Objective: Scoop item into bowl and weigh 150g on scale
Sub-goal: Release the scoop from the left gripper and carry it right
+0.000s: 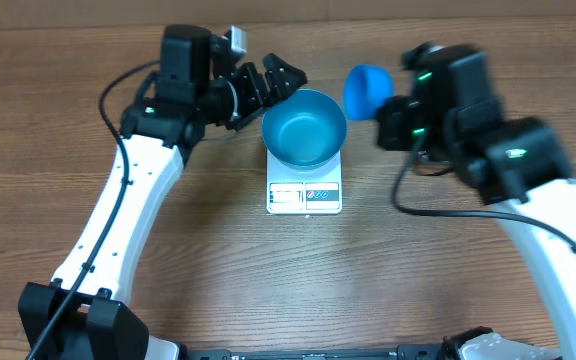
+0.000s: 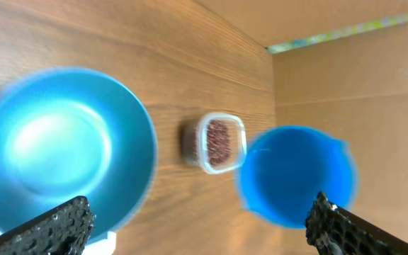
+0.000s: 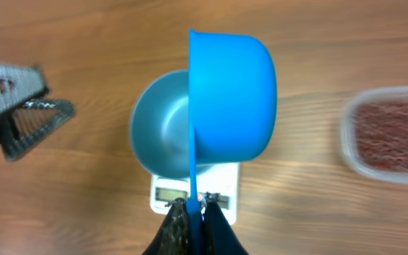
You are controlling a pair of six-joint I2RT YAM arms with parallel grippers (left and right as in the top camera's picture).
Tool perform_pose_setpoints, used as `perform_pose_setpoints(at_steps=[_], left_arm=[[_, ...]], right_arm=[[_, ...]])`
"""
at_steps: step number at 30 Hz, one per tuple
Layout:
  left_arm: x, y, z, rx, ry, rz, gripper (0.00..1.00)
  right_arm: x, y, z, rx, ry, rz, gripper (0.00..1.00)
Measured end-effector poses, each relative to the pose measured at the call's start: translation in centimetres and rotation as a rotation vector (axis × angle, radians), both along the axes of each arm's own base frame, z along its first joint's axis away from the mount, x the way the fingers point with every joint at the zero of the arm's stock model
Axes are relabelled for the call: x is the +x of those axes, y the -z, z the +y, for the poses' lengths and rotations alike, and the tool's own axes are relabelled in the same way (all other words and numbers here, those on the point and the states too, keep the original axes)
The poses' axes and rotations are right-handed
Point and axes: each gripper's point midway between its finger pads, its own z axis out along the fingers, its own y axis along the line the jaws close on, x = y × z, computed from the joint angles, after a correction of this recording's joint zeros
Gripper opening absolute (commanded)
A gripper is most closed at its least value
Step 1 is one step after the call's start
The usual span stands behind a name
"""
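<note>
On the scale [image 1: 305,195] sits your bowl [image 1: 303,128]. Your left gripper [image 1: 276,85] stands open beside it; your right gripper [image 3: 195,209] clamps the scoop [image 3: 232,92] by its handle.

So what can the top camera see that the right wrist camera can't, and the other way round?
Only overhead: both white arms. Only right wrist: the clear tub of beans, and the right end effector shut on the handle of the blue scoop. Both: the empty blue bowl on the scale, that scoop, and the open left end effector.
</note>
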Motion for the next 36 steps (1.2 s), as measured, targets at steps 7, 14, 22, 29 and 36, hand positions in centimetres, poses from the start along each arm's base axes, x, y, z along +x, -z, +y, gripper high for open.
perform_pose_setpoints(at_steps=[7,14,22,29,36], left_arm=[[0.1,1.6,3.5,0.133,0.038,-0.065,1.00],[-0.3,5.2,8.3,0.351,-0.071,0.031,0.99],[0.0,6.8,12.3,0.559,-0.197,0.066,1.00],[0.1,7.0,13.1,0.598,-0.225,0.064,1.00],[0.2,7.0,13.3,0.607,-0.231,0.064,0.99]], right_arm=[[0.2,0.2,-8.2,-0.165,0.078,0.081,0.04],[2.2,5.2,-13.2,-0.284,0.133,0.249,0.04],[2.6,6.6,-14.7,-0.378,0.089,0.289,0.04],[3.0,11.3,-15.8,-0.463,0.034,0.436,0.04],[4.3,14.6,-16.3,-0.497,0.007,0.498,0.04]])
